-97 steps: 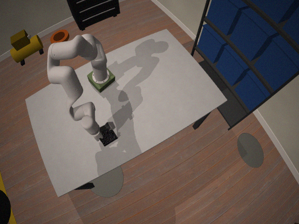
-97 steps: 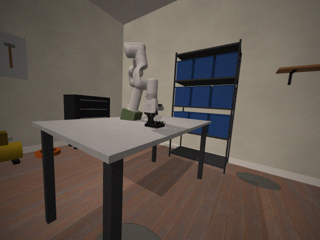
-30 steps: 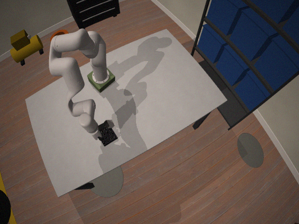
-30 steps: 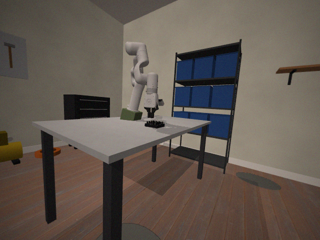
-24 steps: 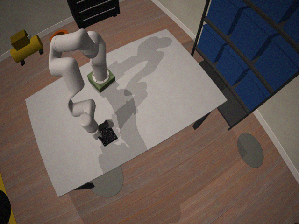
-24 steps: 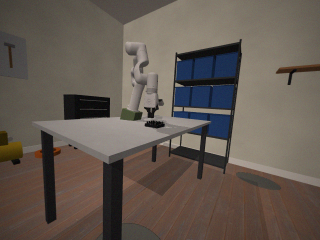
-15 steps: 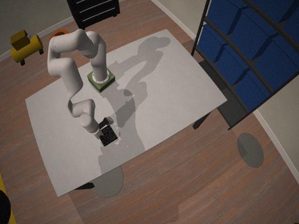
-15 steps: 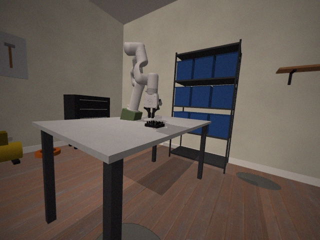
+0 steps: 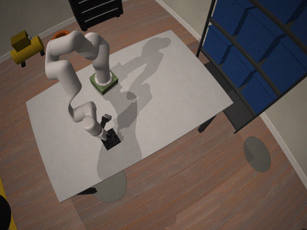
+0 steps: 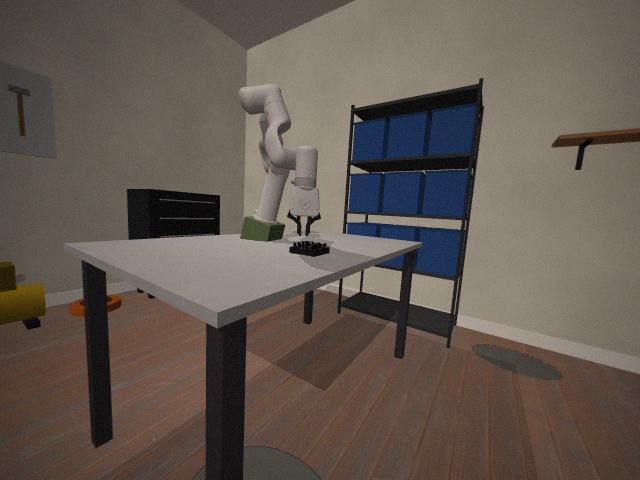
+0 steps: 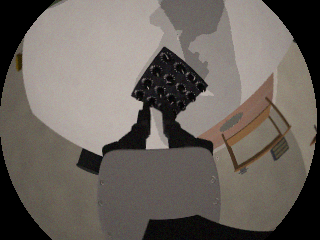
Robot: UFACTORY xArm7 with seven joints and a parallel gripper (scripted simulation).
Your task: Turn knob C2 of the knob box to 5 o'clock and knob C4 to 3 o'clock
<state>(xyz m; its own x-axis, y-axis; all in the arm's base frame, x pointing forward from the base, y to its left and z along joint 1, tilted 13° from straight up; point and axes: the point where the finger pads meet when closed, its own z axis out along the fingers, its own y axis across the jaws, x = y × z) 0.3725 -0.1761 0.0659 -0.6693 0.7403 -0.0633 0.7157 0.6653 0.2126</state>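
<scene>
The black knob box (image 9: 110, 139) stands on its feet on the grey table, in front of the arm's base. It also shows in the exterior view (image 10: 309, 248) and, turned diagonally, in the wrist view (image 11: 170, 83). Its knobs are too small here to read their white lines or names. My gripper (image 10: 307, 230) hangs a little above the box, pointing straight down over the corner nearest the arm. It also shows in the top view (image 9: 106, 134). In the wrist view my fingers stand a narrow gap apart with nothing between them.
The arm's green base block (image 9: 103, 83) sits on the table behind the box. A blue-bin shelf rack (image 10: 413, 206) stands beyond the table's right side. A black drawer cabinet (image 10: 173, 212) stands by the back wall.
</scene>
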